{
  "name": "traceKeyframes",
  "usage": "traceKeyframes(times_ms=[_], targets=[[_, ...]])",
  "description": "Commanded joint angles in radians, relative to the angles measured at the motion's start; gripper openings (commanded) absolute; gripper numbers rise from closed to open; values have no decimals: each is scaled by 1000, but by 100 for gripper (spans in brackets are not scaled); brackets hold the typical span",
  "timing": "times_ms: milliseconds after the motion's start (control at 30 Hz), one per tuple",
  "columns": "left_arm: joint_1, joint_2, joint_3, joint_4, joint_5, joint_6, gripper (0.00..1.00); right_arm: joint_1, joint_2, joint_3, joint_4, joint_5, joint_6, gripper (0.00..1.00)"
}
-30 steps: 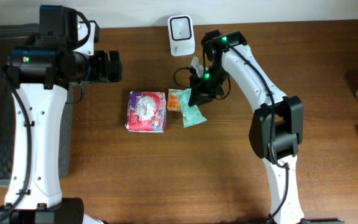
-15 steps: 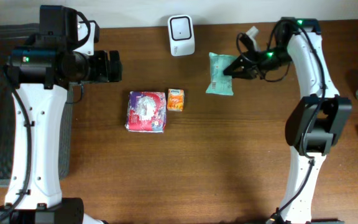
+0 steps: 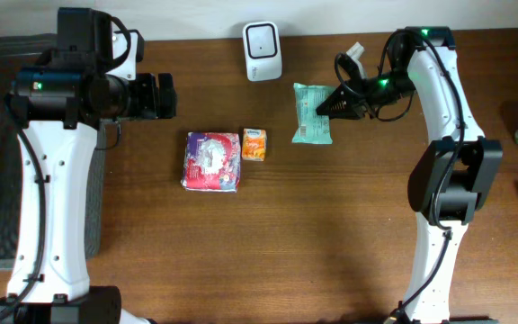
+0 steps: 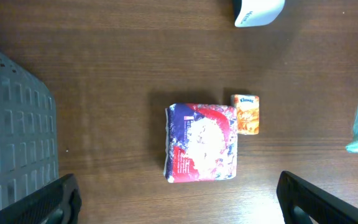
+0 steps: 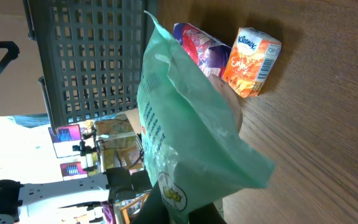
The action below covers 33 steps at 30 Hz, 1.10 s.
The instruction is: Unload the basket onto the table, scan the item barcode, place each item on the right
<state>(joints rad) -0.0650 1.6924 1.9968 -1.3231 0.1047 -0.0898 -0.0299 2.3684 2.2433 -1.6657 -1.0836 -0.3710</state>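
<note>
Wooden table (image 3: 241,261): right gripper (image 3: 334,102), clamped on the green packet (image 3: 313,115), is holding it near the back edge beside the scanner (image 3: 263,39), lifted from the centre; release likely next. Left gripper (image 3: 165,96) idling, jaws apart.

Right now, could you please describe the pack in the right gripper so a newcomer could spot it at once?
Start at the white scanner at the far edge of the table. Just right of it, the right gripper pinches a flat mint-green pack. It is the only green one; the orange pack and purple pack lie unheld further left.
</note>
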Motion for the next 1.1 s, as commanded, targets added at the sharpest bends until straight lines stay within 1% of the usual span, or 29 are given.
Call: traceKeyframes(times_ms=[0,33,67,133,167,200,233,367,400,433,533,600,667,700,767,800,833,900,933,1000,1067], targets=[[3,-16,1,2,10,9,99,18,-36,21,5,5,1,4],[3,-16,1,2,10,9,99,24,-36,21,17,72,54,4],[3,-16,1,2,10,9,99,34,-36,21,45,209,171,4],[3,-16,1,2,10,9,99,62,-37,21,79,510,379,4],[3,-16,1,2,10,9,99,83,-37,21,85,686,480,4],[3,-16,1,2,10,9,99,113,-36,21,84,903,615,4],[3,-16,1,2,10,9,99,138,-37,21,82,1047,694,4],[3,-16,1,2,10,9,99,230,-36,21,64,1374,845,4],[3,-16,1,2,10,9,99,265,-37,21,49,1482,890,4],[3,-16,1,2,10,9,99,294,-36,18,46,1531,896,4],[3,-16,1,1,10,9,99,326,-35,16,49,1540,896,5],[3,-16,1,1,10,9,99,306,-35,16,51,1522,895,23],[3,-16,1,2,10,9,99,283,-34,16,53,1453,830,29],[3,-16,1,2,10,9,99,273,-34,16,57,1405,771,32],[3,-16,1,2,10,9,99,269,-25,16,58,1387,715,55],[3,-16,1,2,10,9,99,269,-19,16,58,1393,702,69],[3,-16,1,2,10,9,99,264,-12,16,61,1392,700,87],[3,-16,1,2,10,9,99,225,-11,16,86,1320,683,92],[3,-16,1,2,10,9,99,188,-11,16,103,1227,629,91],[3,-16,1,2,10,9,99,79,-8,16,113,937,462,92],[3,-16,1,2,10,9,99,-10,-6,4,102,741,335,91]])
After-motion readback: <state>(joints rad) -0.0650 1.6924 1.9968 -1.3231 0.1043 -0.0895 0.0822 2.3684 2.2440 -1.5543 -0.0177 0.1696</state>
